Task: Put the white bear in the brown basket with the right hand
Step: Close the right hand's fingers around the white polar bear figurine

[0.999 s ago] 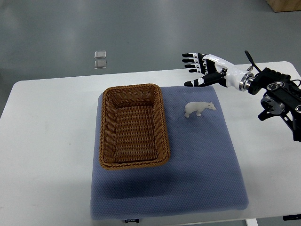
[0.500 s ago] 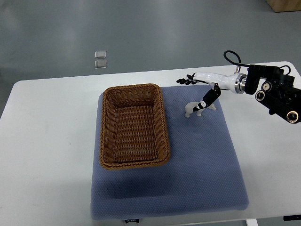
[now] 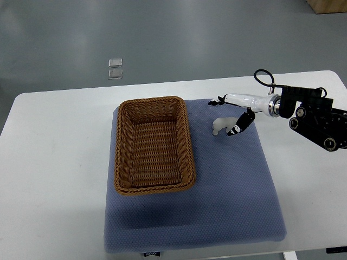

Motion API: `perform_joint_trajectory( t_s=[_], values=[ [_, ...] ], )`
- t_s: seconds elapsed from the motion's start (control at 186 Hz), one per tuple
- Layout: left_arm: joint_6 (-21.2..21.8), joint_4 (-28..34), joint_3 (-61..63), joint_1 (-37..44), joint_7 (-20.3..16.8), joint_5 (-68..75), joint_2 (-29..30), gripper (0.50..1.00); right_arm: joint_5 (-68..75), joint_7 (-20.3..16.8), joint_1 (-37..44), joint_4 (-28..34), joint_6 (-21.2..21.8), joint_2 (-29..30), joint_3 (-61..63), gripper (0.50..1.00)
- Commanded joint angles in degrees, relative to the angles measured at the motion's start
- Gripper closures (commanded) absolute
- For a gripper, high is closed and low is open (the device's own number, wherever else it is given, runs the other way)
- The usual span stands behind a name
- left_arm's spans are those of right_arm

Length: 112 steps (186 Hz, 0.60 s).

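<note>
Top view, right of centre: I have the right hand (image 3: 234, 116) down over the white bear (image 3: 220, 125), which stands on the blue mat (image 3: 227, 189) just right of the brown basket (image 3: 154, 144). Its fingers bracket the bear, thumb in front, ready to pinch; I cannot tell whether they grip it. Earlier the hand hovered spread above the table's (image 3: 59, 162) far edge
</note>
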Motion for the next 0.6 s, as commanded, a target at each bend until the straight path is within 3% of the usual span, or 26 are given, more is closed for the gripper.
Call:
perform_joint_trajectory(
  t_s=[0.0,0.107,0.22,0.29,0.387,0.446,0.51,0.596],
  values=[
    [0.0,0.0,-0.02,0.0,0.01,0.0,0.0,0.5,-0.02,0.05,0.06,-0.16,-0.33,0.1,-0.27,0.607],
    [0.0,0.0,-0.02,0.0,0.01,0.0,0.0,0.5,-0.02,0.05,-0.03,-0.25,-0.76,0.1,-0.36,0.685],
    [0.0,0.0,-0.02,0.0,0.01,0.0,0.0,0.5,0.07,0.05,0.06,-0.25,-0.76,0.1,-0.36,0.711],
    [0.0,0.0,-0.02,0.0,0.01,0.0,0.0,0.5,-0.02,0.05,-0.03,-0.25,-0.76,0.1,-0.62,0.769],
    [0.0,0.0,0.07,0.0,0.01,0.0,0.0,0.5,-0.02,0.05,0.14,-0.25,-0.76,0.1,-1.59,0.787],
    [0.0,0.0,-0.02,0.0,0.01,0.0,0.0,0.5,-0.02,0.05,0.14,-0.25,-0.76,0.1,-1.94,0.846],
    [0.0,0.0,-0.02,0.0,0.01,0.0,0.0,0.5,-0.02,0.05,0.14,-0.25,-0.76,0.19,-1.94,0.852],
    [0.0,0.0,-0.02,0.0,0.01,0.0,0.0,0.5,-0.02,0.05,0.23,-0.16,-0.76,0.1,-1.94,0.897]
  ],
)
